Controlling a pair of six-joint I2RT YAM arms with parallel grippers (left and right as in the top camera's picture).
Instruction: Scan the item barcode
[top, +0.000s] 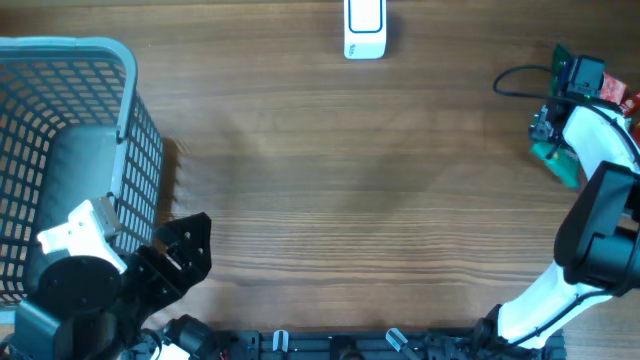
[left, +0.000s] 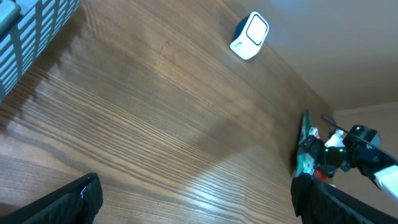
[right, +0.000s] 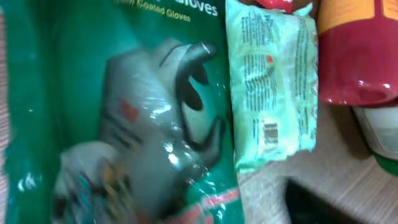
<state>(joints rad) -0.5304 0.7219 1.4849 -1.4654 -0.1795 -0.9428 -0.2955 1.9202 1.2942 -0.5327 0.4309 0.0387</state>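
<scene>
The white and blue scanner (top: 364, 28) stands at the table's far edge, also seen in the left wrist view as the scanner (left: 250, 35). My right gripper (top: 545, 128) hangs over a pile of items at the right edge. Right under it lies a green glove package (right: 124, 124), blurred at its lower end. Beside that is a pale green packet (right: 273, 81) with a barcode (right: 270, 132) facing up. One dark finger (right: 323, 202) shows far to the right, so the jaws stand wide apart. My left gripper (top: 185, 250) is open over bare wood (left: 196, 199).
A blue mesh basket (top: 125, 110) fills the left side, close to my left arm. A dark red container (right: 354, 56) and a white-lidded one (right: 379, 134) stand by the packet. A black cable (top: 515, 80) loops near the right arm.
</scene>
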